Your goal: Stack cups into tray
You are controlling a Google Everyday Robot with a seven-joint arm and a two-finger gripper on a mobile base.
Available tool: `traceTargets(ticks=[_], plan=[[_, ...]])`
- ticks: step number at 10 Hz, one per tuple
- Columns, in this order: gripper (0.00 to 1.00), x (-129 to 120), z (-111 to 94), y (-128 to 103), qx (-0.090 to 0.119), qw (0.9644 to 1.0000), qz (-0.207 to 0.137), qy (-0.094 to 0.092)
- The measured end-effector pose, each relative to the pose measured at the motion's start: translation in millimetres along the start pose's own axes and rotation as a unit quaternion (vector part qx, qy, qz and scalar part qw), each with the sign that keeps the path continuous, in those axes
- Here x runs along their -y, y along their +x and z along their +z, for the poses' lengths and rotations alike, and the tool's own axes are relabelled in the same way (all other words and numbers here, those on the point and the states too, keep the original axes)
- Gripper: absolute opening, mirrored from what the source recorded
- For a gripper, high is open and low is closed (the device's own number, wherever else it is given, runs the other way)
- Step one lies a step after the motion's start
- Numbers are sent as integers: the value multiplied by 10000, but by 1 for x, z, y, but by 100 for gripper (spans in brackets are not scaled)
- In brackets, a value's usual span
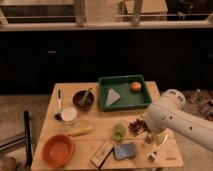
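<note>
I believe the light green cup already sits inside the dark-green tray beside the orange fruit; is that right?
Not quite: the camera view shows the light green cup on the table, in front of the dark-green tray, not inside it. The orange fruit does lie in the tray. The gripper is over the table's front right, to the right of the cup.
</note>
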Motion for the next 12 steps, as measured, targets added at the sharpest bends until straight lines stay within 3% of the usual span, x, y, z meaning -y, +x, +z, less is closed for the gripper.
traceTargets(ticks=[4,5,7,10,12], plan=[[80,-6,16,21,131,9982,-576,-66],[80,-7,19,23,163,9969,-771,-60],[80,-12,21,27,276,9908,-1325,14],[80,-18,24,26,479,9725,-2273,130],[80,-21,28,24,595,9547,-2914,94]])
